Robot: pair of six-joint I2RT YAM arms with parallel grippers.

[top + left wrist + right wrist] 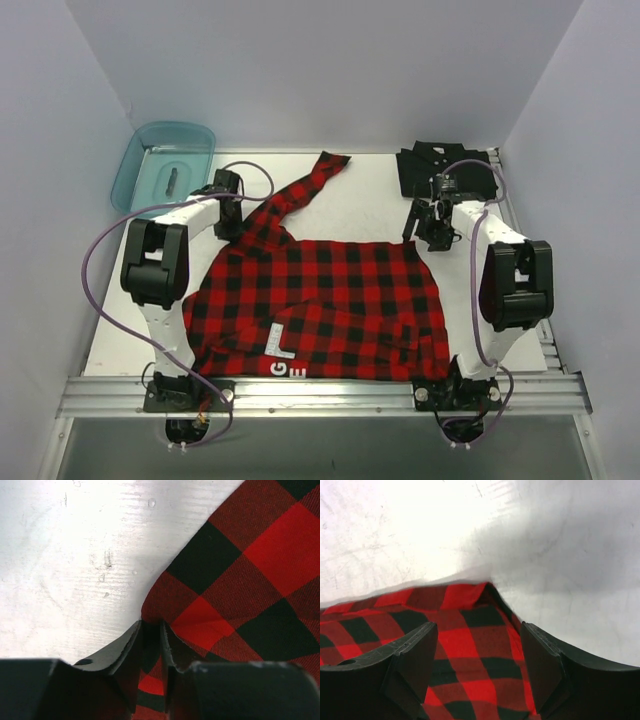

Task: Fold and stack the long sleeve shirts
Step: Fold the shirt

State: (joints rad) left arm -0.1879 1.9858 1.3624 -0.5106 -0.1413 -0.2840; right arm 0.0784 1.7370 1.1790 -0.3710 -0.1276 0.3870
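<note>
The red-and-black plaid shirt (320,300) lies spread flat across the middle of the table, with white letters (283,358) near its front hem. One sleeve (305,190) runs toward the back. My left gripper (232,222) sits at the shirt's back left edge; in the left wrist view it (151,626) is shut on a fold of plaid cloth (240,580). My right gripper (422,238) is at the shirt's back right corner. It (477,627) stands open, jaws wide over the plaid corner (455,600). The black shirt (445,168) lies folded at the back right.
A translucent teal bin (165,165) stands at the back left, partly off the white table (370,195). Purple cables loop off both arms. A metal rail (320,390) runs along the near edge. Grey walls close in on three sides.
</note>
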